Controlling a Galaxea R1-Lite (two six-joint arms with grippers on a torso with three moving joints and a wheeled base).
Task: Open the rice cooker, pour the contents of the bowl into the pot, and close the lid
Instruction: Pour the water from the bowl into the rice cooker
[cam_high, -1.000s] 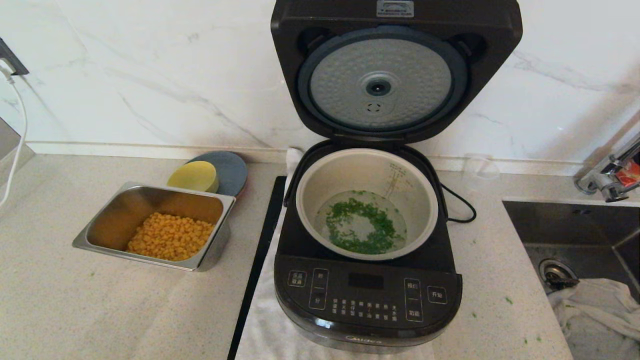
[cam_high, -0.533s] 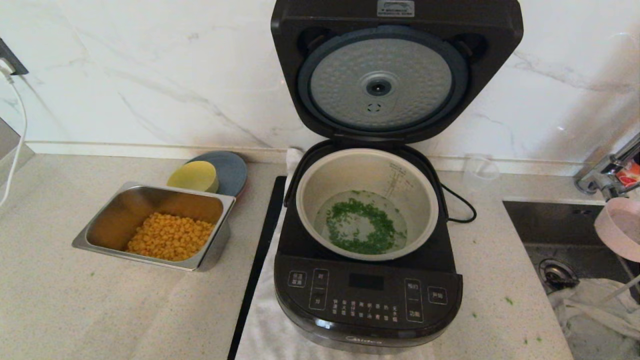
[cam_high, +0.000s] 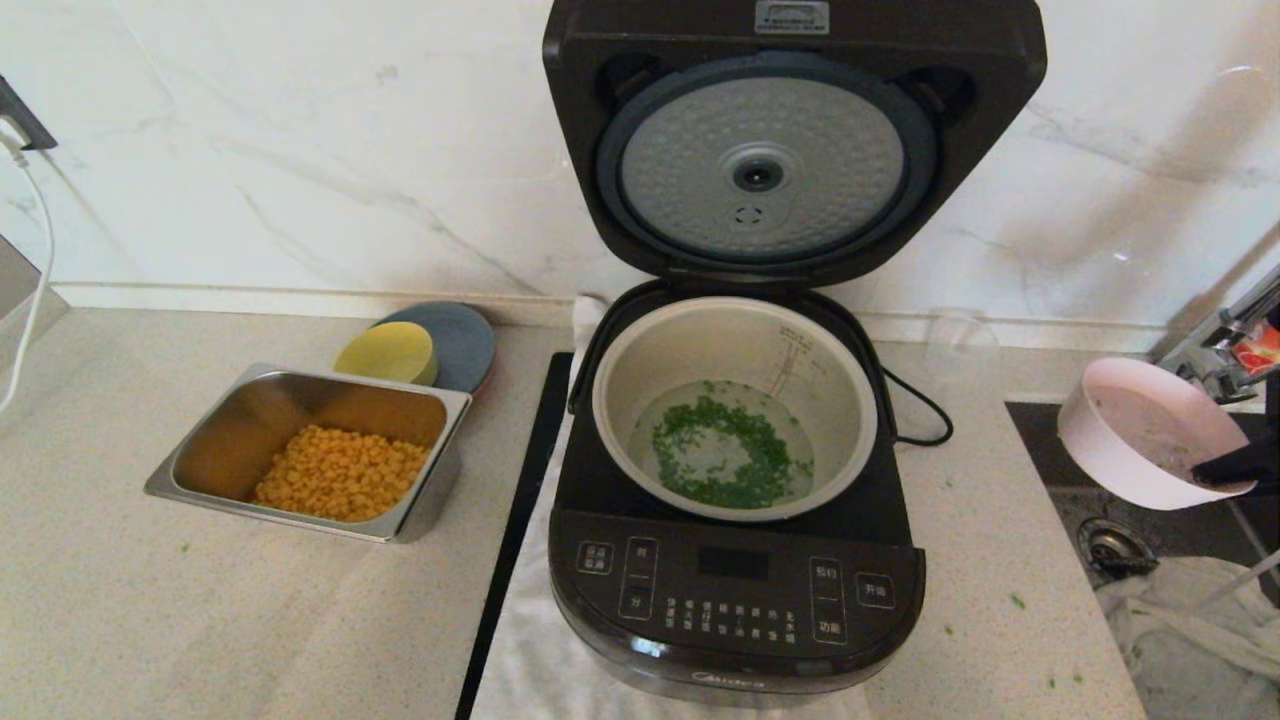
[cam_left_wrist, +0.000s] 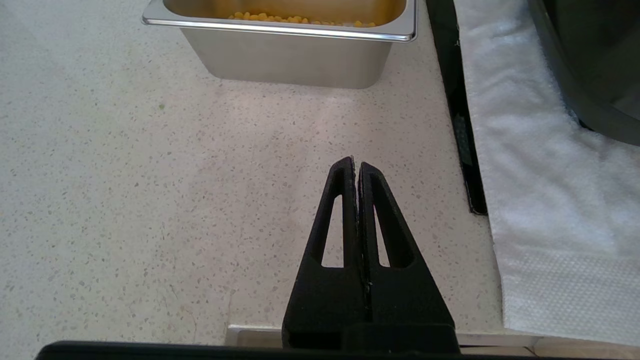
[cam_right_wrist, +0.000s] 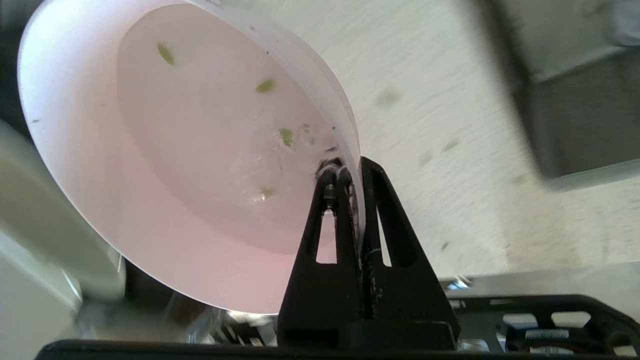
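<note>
- The rice cooker stands mid-counter on a white cloth, its lid swung fully up against the marble wall, the dimpled silver underside facing forward
- The pot sits seated in the cooker body; chopped green bits lie in a rough ring on its floor, in a shallow pool of clear liquid; measuring lines show on the inner wall
- The right gripper is at the far right of the head view, over the sink edge and well apart from the cooker; its fingers are pinched together on the rim of the bowl, one inside the wall, one outside
- The bowl is held in the air, tilted, its pinkish inside facing up and to the right; it holds water with a few green scraps in it
- The left gripper hangs low over the speckled counter, near the counter's front edge, fingers pressed together on nothing; it is just in front of the steel tray of corn
- That tray lies left of the cooker; behind it sit a yellow dish and a grey plate, touching or overlapping
- Stray green flecks dot the counter right of the cooker; a crumpled cloth lies in the sink
</note>
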